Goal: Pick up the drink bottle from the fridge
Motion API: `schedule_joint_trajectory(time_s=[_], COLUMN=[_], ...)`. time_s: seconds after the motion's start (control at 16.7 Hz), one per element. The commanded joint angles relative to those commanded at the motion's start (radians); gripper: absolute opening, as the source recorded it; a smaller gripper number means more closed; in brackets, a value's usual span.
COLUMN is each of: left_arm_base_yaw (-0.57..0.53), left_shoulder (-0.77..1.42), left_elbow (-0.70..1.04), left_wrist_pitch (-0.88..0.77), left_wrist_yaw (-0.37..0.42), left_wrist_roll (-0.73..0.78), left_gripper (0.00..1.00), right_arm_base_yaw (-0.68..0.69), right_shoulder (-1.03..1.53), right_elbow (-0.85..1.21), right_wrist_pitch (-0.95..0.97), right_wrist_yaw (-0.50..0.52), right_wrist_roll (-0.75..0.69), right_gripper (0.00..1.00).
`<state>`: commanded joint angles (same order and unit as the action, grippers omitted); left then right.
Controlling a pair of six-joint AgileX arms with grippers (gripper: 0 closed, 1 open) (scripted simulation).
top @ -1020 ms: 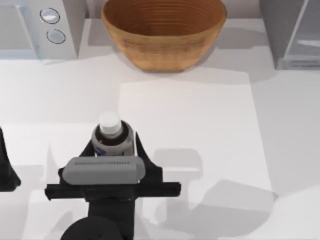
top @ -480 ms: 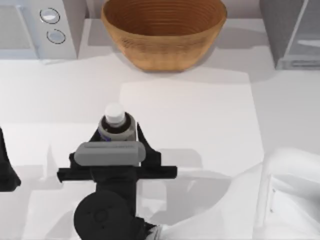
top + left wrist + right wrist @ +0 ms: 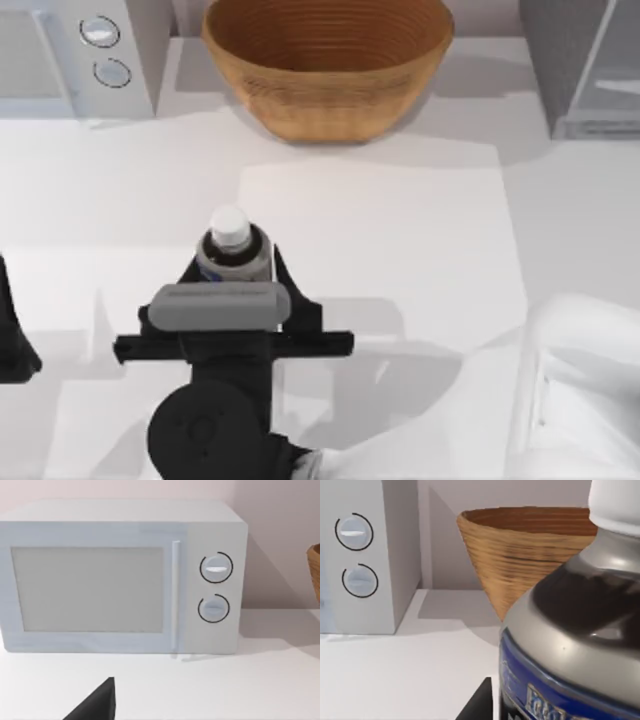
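— Two appliances are set at the back; why is the fridge (image 3: pixel 585 70) untouched?
— It is placed upper right, well apart from the work. The microwave (image 3: pixel 70 60) is upper left, the wooden bowl (image 3: pixel 325 65) between.
— And the drink bottle (image 3: pixel 232 252)?
— It is held upright at centre-left, clamped by the right gripper (image 3: pixel 235 272) below its shoulder, so the hold is judged secure. The left gripper (image 3: pixel 12 350) is parked at the left edge.

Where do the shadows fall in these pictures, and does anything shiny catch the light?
Top view: the right hand, gripping the drink bottle, throws a grey shadow rightward on the table; the wooden bowl also shadows to its right; the left hand sits parked at the left edge. Right wrist view: the bottle's silver shoulder carries pale reflections. Left wrist view: the microwave shadows the wall beside it.
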<state>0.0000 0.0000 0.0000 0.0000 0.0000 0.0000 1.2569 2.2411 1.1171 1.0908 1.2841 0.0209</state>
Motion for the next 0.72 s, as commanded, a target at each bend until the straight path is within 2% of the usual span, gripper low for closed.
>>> schedule_joint_trajectory(time_s=[0.36,0.72], left_arm_base_yaw=[0.000,0.000], left_shoulder=[0.000,0.000], left_elbow=[0.000,0.000], left_wrist_pitch=[0.000,0.000], left_wrist_yaw=[0.000,0.000], left_wrist_roll=[0.000,0.000], left_gripper=[1.00,1.00], right_arm_base_yaw=[0.000,0.000], right_shoulder=[0.000,0.000], right_elbow=[0.000,0.000], right_wrist_pitch=[0.000,0.000], right_wrist_yaw=[0.000,0.000], right_wrist_roll=[0.000,0.000], right_gripper=[0.98,1.00])
